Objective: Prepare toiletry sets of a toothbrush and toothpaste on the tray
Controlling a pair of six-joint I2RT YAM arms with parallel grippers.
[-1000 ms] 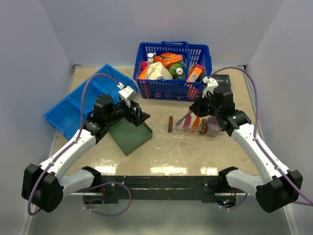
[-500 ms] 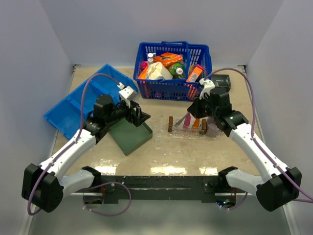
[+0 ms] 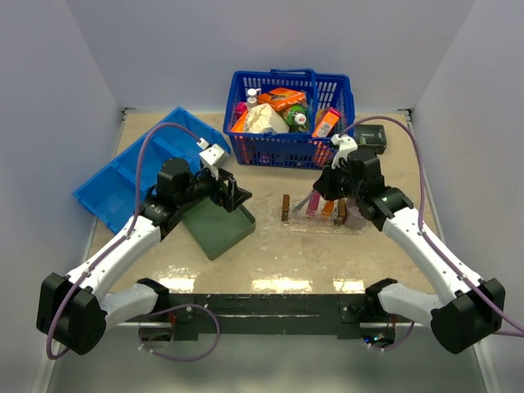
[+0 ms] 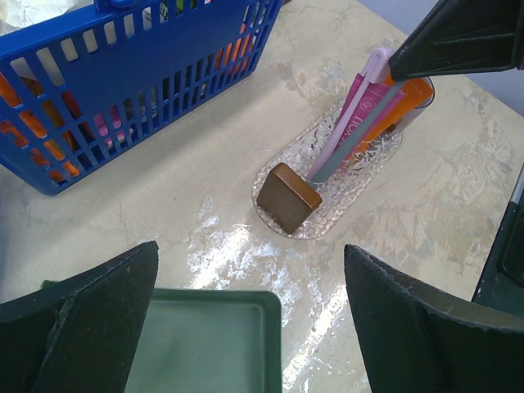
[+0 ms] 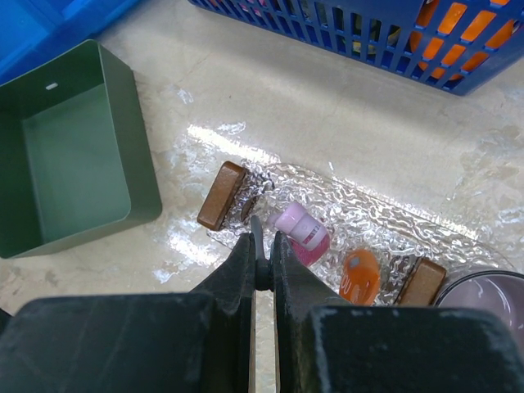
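Right claw (image 5: 260, 250) pinched tight on a toothbrush (image 4: 350, 135). The brush is held slanted, low end at the tray (image 5: 352, 209) beside its left handle; contact looks likely. I read this as laying it in, not yet let go. Tray sits centre-right, just near of the basket (image 3: 291, 115). Pink tube (image 5: 300, 230) and orange tube (image 5: 360, 277) are already in it, so the brush completes a set. Left claw (image 3: 235, 196) spread wide, empty, over the green tray (image 4: 205, 344), out of the way.
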